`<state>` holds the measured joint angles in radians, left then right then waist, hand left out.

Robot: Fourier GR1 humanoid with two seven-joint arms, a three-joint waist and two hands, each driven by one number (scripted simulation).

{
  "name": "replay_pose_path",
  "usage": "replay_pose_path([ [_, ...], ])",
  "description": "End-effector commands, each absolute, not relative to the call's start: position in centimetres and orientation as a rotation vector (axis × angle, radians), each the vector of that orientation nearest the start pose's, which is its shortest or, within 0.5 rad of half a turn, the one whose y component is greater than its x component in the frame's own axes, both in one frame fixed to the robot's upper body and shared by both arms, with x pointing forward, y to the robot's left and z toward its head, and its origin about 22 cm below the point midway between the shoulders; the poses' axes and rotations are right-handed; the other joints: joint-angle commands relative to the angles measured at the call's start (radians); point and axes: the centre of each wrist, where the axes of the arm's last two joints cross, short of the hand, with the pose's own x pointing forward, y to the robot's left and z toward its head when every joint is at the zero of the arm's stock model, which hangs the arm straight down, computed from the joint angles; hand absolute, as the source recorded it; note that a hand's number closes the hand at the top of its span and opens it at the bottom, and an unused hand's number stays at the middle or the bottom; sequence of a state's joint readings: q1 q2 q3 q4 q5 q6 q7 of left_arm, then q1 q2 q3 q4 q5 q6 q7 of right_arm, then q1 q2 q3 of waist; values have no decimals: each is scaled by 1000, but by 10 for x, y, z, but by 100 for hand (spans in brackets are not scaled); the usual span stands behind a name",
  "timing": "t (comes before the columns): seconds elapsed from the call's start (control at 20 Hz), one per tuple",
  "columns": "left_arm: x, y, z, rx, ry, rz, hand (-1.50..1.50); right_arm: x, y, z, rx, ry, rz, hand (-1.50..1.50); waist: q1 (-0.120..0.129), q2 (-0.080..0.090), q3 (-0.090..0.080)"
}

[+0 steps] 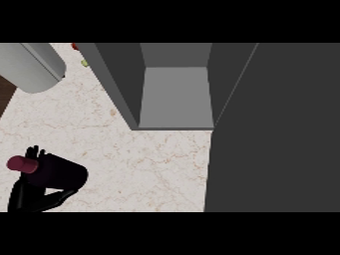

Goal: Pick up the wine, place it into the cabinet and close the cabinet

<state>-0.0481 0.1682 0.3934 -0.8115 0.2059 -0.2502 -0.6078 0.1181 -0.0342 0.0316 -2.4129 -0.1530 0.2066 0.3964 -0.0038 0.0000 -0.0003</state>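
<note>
Grey cabinet (174, 94) stood open at upper centre, nothing visible inside. At lower left, the left robot hand (34, 195) curled around the wine (51, 169) above the marble bench (143, 164).

Marble counter (150, 164) bearing grey cabinet (174, 99)

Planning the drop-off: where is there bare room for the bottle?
The open cabinet floor is bare. The counter is free between the left hand holding the wine and the open door. The top left is crowded by a grey cylinder.
</note>
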Motion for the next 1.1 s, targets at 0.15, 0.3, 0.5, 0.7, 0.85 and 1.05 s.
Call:
replay_pose_path([
  [0.15,194,366,-147,36,-1595,457,-150,160,-221,166,174,-1936,214,-150,0,1,0],
  [0.3,176,344,-171,-28,-1579,470,-150,161,-223,147,193,-1911,234,-150,-3,2,-1],
  [0.5,183,363,-165,-9,-1607,471,-150,168,-237,162,197,-1910,228,-150,-1,2,-1],
  [0.7,178,356,-169,-55,-1604,486,150,154,-233,156,187,-1917,200,-150,-2,1,0],
  [0.85,194,342,-169,-83,-1583,483,150,153,-235,166,186,-1901,229,-150,-5,2,-1],
  [1.05,170,350,-178,-77,-1589,462,150,159,-228,173,197,-1926,211,-150,-4,3,-1],
])
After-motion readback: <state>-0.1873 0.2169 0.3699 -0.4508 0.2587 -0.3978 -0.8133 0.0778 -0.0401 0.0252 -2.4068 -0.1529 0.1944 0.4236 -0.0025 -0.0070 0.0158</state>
